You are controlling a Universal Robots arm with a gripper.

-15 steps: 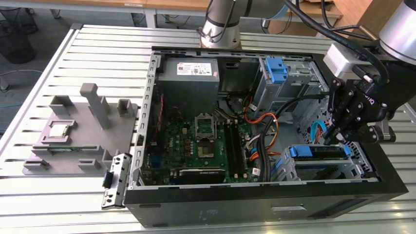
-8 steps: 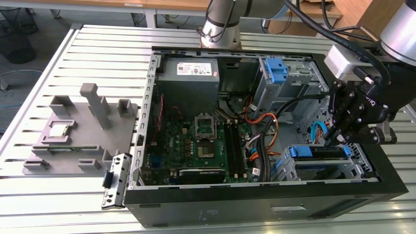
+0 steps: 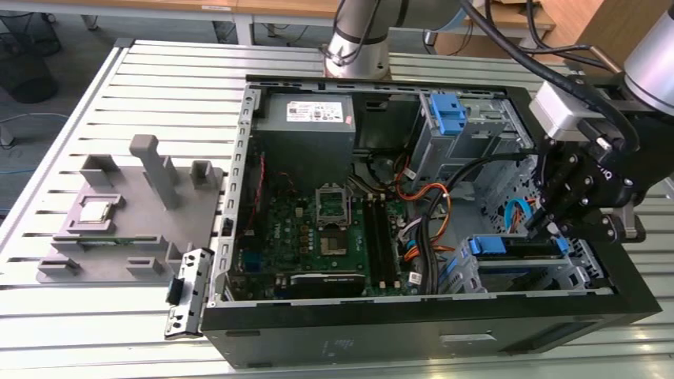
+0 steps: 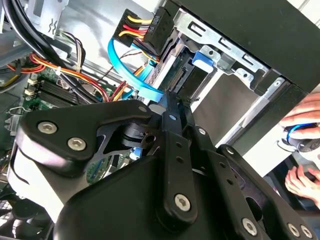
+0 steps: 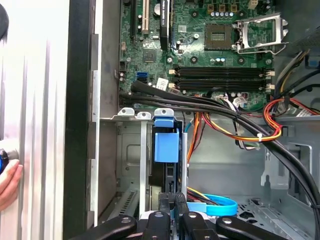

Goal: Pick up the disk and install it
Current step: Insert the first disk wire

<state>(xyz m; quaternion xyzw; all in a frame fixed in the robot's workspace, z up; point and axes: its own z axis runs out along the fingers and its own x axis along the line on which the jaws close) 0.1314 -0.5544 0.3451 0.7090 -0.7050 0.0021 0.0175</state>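
One gripper (image 5: 172,212) fingers closed narrow beside the disk (image 5: 166,150) in its bay, no legible labels.

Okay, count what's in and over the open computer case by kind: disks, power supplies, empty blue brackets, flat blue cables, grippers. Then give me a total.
Disk: 1
Power supply: 1
Blue bracket: 1
Blue cable: 1
Gripper: 1
Total: 5
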